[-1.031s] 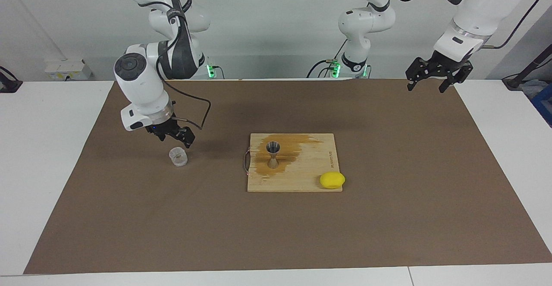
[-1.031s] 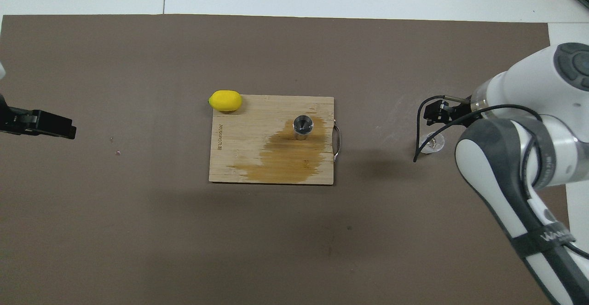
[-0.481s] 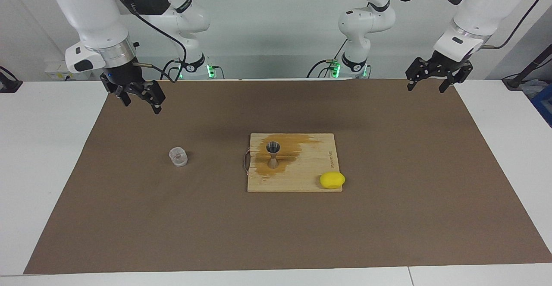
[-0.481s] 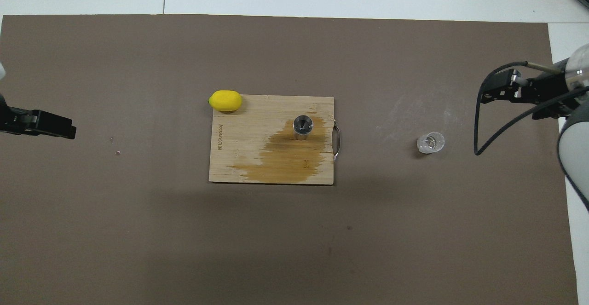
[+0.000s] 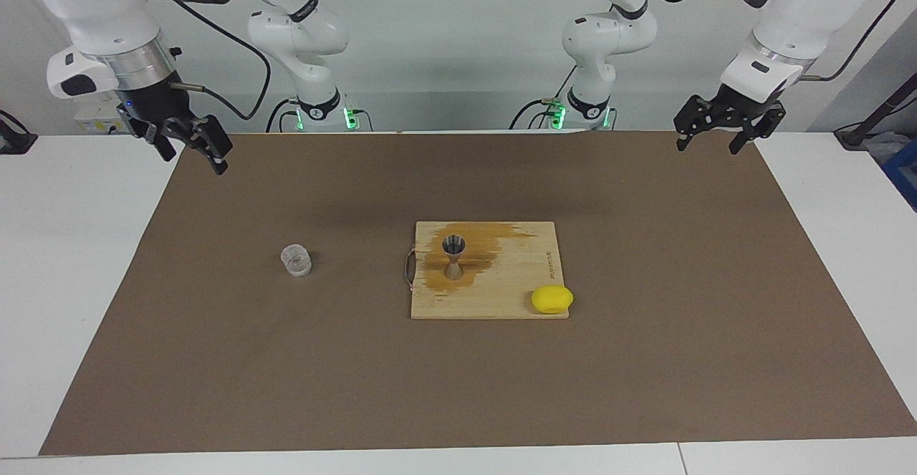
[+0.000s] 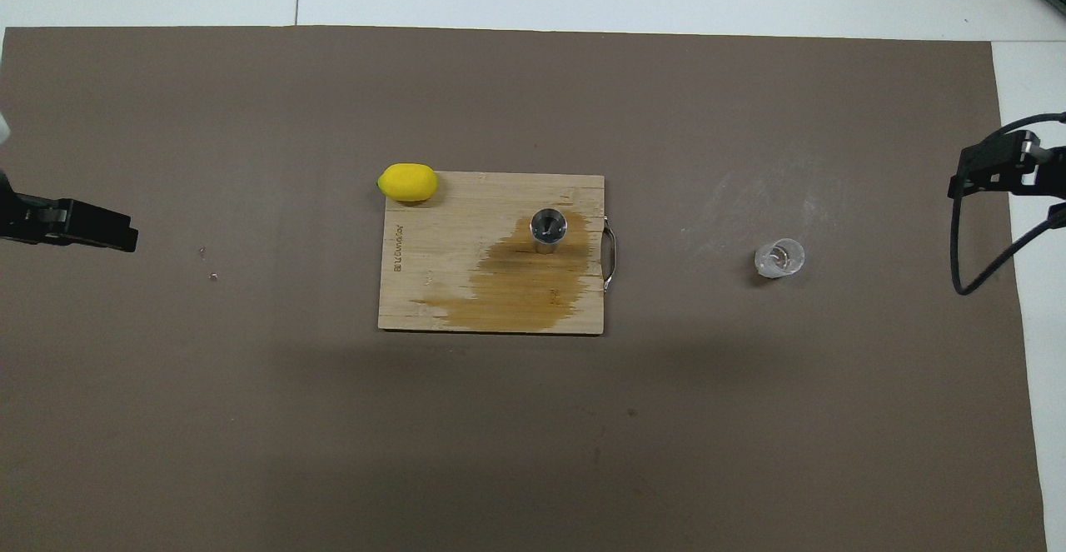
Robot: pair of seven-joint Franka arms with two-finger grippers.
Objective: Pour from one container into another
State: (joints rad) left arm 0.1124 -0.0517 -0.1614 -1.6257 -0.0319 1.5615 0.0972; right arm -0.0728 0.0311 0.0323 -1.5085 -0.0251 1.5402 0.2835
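Black-fingered and spread wide with nothing held, the right gripper (image 5: 192, 147) hangs over the brown mat's (image 5: 645, 360) side at the right arm's end, and the left gripper (image 5: 718, 135) waits likewise spread over the mat's side at the left arm's end. Upright on the mat, well apart from both, stands the clear cup (image 5: 295, 260). Level with it, the metal jigger (image 5: 453, 256) stands upright on the wooden board's (image 5: 501, 299) stained patch, and a lemon (image 5: 551, 299) sits on the board's corner farthest from the robots.
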